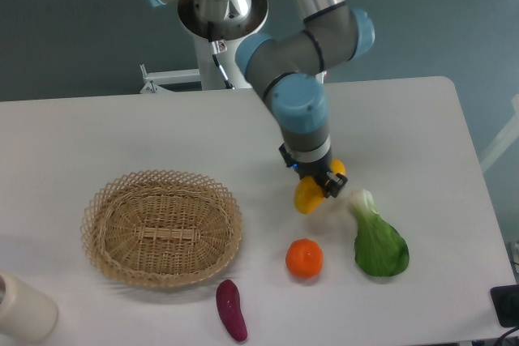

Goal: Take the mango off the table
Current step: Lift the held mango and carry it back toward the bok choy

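Black two-finger gripper (326,183) clenched across the smooth yellow-orange mango (312,196) above the white table (122,127). Grasp step looks done. Next: keep it raised, clear of the round orange fruit (304,258) just below.

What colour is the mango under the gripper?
Yellow, shading to orange at one end; the mango shows in the fixed camera view.

Soft, even overhead light fills the view. The white table (122,131) is bright without blown glare. Around the wicker basket (162,228), shadows are faint and diffuse, falling just below it. Focus is slightly soft throughout; the basket's weave stays readable.
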Tool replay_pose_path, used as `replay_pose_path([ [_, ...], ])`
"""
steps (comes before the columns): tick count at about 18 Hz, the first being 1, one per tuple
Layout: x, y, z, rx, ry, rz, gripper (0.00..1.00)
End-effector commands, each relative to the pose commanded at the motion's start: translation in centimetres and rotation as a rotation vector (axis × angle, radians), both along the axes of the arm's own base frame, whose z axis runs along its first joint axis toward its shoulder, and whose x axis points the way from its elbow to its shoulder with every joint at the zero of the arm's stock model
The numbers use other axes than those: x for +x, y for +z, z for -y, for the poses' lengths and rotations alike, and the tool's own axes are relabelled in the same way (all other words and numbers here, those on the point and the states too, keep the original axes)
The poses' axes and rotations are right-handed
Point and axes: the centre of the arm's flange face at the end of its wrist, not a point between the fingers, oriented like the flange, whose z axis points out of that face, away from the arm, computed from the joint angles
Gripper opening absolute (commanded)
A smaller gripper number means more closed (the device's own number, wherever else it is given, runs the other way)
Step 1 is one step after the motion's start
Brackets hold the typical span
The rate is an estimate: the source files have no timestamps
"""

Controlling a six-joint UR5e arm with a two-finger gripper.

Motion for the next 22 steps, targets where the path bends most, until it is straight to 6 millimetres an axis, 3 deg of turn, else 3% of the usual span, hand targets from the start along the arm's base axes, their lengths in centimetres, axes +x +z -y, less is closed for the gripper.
replay_pose_path([
  [8,-3.6,2.8,-2.1,0.047,-0.006,-0.015,0.38],
  [22,-3.9,3.0,-1.1,0.005,-0.044,0.025,0.39],
])
